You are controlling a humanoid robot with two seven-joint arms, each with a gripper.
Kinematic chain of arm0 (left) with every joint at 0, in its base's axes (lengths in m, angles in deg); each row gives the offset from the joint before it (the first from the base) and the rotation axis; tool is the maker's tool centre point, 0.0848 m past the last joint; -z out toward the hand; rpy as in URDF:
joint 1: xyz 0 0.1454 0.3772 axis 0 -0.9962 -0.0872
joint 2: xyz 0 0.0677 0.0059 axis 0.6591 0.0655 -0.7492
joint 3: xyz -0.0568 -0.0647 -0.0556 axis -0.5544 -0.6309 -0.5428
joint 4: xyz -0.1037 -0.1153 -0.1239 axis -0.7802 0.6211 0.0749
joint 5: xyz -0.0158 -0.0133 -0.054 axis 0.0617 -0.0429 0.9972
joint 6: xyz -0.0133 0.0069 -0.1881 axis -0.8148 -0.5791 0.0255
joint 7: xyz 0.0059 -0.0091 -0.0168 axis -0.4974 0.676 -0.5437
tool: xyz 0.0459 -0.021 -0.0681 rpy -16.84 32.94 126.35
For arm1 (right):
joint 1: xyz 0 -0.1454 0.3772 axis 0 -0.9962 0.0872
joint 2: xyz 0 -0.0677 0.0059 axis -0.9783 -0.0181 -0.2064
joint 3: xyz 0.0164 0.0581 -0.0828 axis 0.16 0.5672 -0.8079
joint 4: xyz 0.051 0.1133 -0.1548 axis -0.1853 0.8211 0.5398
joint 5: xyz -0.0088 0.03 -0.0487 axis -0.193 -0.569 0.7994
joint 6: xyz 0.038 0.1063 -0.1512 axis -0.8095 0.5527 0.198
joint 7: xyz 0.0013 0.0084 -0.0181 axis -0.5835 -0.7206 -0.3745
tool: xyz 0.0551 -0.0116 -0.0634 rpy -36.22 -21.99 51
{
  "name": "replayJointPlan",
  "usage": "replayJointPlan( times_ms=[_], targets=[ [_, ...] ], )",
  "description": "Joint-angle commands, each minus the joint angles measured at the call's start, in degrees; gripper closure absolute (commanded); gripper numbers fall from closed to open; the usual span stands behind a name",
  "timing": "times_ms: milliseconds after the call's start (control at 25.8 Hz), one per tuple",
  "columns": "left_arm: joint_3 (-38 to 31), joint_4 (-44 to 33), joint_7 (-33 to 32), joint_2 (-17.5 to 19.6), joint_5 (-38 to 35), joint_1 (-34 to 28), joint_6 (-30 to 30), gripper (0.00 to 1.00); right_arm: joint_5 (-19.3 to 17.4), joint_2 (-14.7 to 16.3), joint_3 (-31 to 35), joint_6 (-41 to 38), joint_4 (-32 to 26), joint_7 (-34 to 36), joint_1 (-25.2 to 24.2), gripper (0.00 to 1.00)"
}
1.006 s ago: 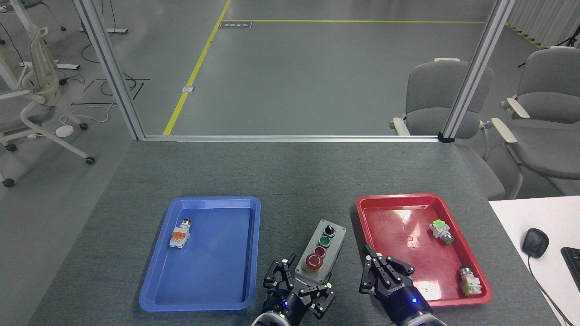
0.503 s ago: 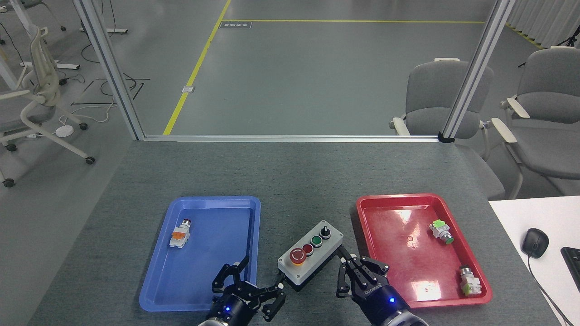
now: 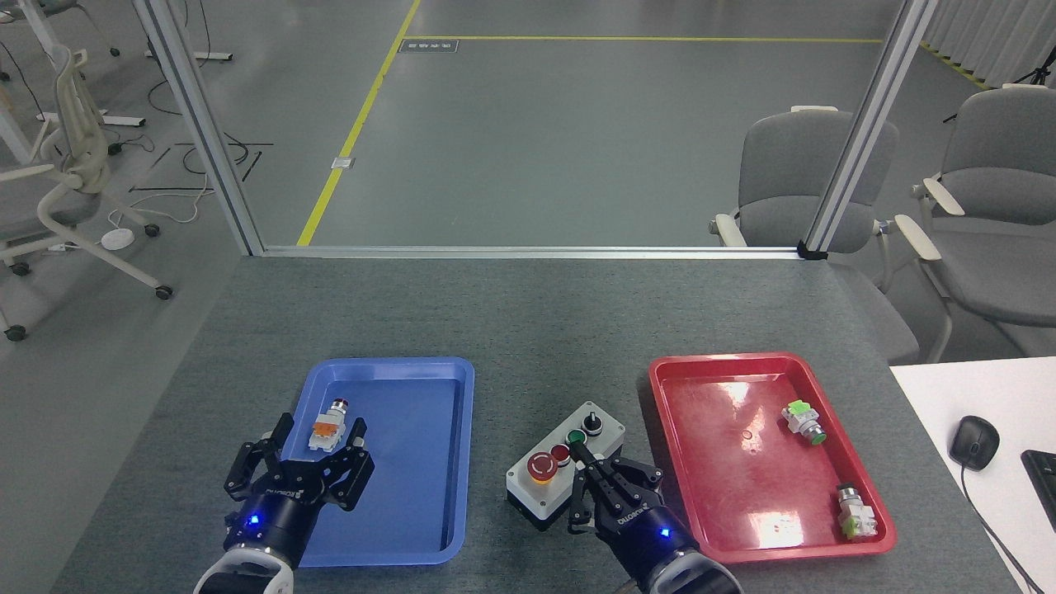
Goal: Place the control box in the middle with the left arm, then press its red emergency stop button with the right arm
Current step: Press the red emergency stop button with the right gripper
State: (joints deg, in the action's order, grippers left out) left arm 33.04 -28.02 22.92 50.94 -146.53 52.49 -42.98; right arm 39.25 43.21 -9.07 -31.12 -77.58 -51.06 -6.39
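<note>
The control box (image 3: pixel 566 476) sits on the bare grey bench (image 3: pixel 528 330) between the blue tray (image 3: pixel 437 462) and the red tray (image 3: pixel 709 388), lying on a slant with its knob end toward the far right. Its red emergency stop button (image 3: pixel 542 466) is at the near left end and shows in full; the small red button (image 3: pixel 560 452) is clear too, while the green button (image 3: pixel 576 436) is partly covered by a fingertip.

The right gripper (image 3: pixel 587 466) reaches over the near right part of the box and hides part of that long edge. Its fingers are drawn close together, one tip stretched toward the green button; whether it touches the box cannot be told from this angle.

The left gripper (image 3: pixel 318 431) hangs over the blue tray, fingers spread wide on either side of a small white-bodied push-button (image 3: pixel 327 427). Whether they touch it is unclear. Both arms are cut off by the lower edge.

Two more push-buttons (image 3: pixel 804 421) lie in the red tray.
</note>
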Motion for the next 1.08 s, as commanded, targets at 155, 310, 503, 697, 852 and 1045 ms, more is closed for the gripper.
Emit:
replayJointPlan(
  times_ms=[155,310,503,697,852,1045],
  targets=[
    [-2.8,0.4,0.6,-0.1,2.4,0.0,1.8,0.01,0.4,-1.2,-5.2,5.9,6.0,0.0,3.7,1.00],
    [-2.6,0.5,0.4,-0.1,1.4,0.1,4.9,0.02,0.4,-1.7,-6.2,6.8,9.7,0.4,4.5,1.00],
    [-2.1,0.6,0.2,0.5,-2.9,0.2,7.1,0.02,0.2,-2.1,-8.6,9.4,15.1,0.7,6.3,1.00],
    [-2.3,0.1,-0.4,-0.1,-4.9,0.1,7.1,0.01,0.2,-2.3,-8.9,9.5,15.1,1.6,6.4,1.00],
    [-2.6,-0.1,-0.2,-0.1,-4.8,0.1,7.1,0.01,-0.4,-2.2,-8.0,9.1,11.5,1.6,6.6,1.00],
    [-2.8,0.2,-0.1,0.0,-4.3,0.1,7.1,0.01,-0.5,-1.4,-4.3,5.7,7.3,1.6,5.9,1.00]
  ],
)
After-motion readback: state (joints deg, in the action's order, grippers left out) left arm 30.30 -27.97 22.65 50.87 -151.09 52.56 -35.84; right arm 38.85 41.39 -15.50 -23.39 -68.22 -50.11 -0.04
